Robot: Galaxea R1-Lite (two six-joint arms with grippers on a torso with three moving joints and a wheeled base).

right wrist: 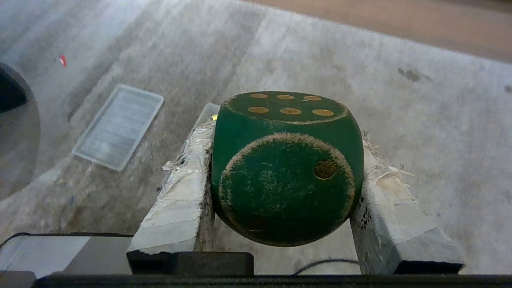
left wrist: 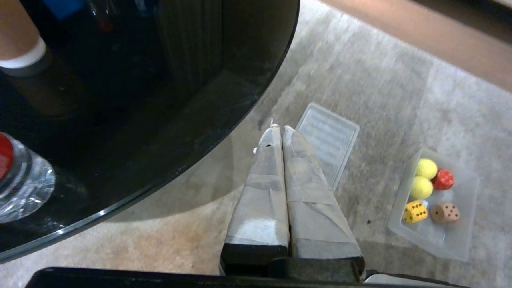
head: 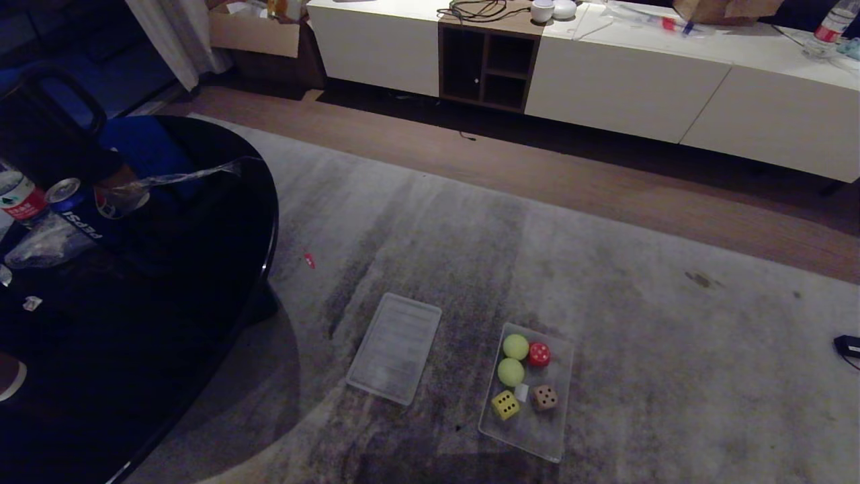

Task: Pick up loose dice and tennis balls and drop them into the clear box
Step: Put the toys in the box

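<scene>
Clamping a dark green die (right wrist: 286, 168) between its taped fingers (right wrist: 180, 200), the right gripper (right wrist: 285, 160) hangs above the grey rug (right wrist: 420, 132); the left gripper (left wrist: 282, 130) has its fingers pressed together beside the black table (left wrist: 160, 100). Farther out, the clear box (head: 557, 430) holds two tennis balls (head: 516, 347) and red (head: 539, 354), yellow (head: 504, 405) and tan dice (head: 545, 397), with the ribbed lid (head: 396, 347) just beside it

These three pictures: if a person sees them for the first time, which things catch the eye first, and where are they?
A dark green die fills the right wrist view, clamped between the right gripper fingers above the grey carpet. On the carpet, the clear box holds two tennis balls, a red die, a yellow die and a tan die, with its lid lying beside it. The left gripper is shut and empty.
</scene>
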